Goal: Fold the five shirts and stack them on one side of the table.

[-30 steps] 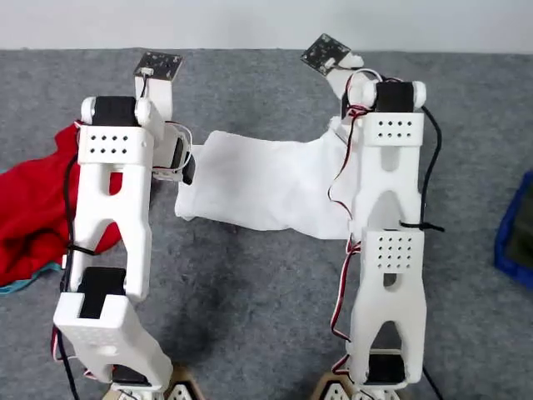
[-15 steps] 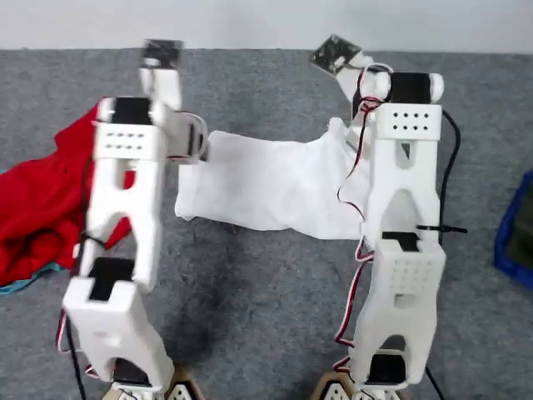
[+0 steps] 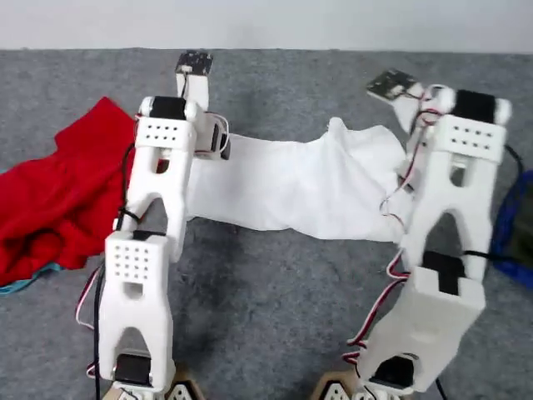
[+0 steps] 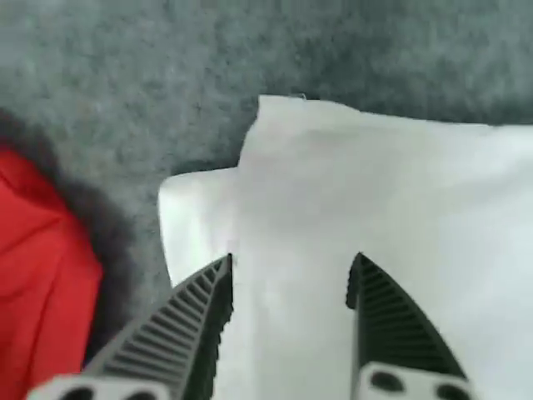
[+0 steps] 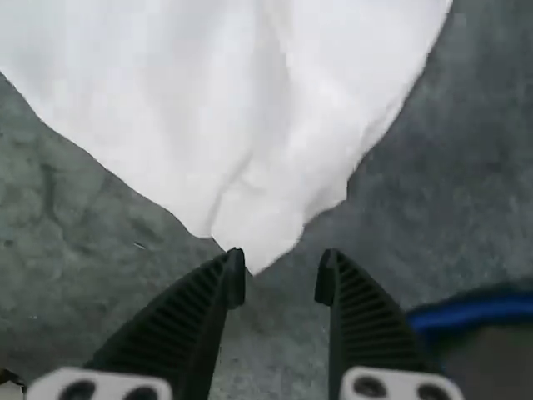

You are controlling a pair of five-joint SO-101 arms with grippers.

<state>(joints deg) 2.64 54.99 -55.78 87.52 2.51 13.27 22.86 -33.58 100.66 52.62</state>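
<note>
Between the jaws of the left gripper (image 4: 291,262) it's all white shirt (image 4: 375,183). The two ribbed fingers (image 4: 196,321) stand well apart, nothing pinched, with the cloth running under and past both tips. Can't honestly tell whether the tips are touching the fabric or just hanging over it. Out beyond one finger there's a strip of grey table (image 4: 125,100), and then the red shirt (image 4: 42,275), so red and white aren't touching at that end.

The right gripper (image 5: 281,258) is spread open as well and holds nothing. A rumpled corner of the white shirt ends just ahead of its tips, pretty much lined up with the gap between them, and it's bare grey right under the jaws. Off to the side of one finger I can see a bit of a blue thing (image 5: 466,312) lying on the table.

From the high camera, the white shirt (image 3: 291,183) lies stretched out between the two arms, one gripper at each end. It's wrinkled, with a little peak sticking up along its far edge. The red shirt (image 3: 58,200) is a loose heap on the outer side of the left arm, with a teal scrap (image 3: 25,285) peeking out from under its near edge. The blue thing (image 3: 510,225) sits at the table's edge past the right arm.
</note>
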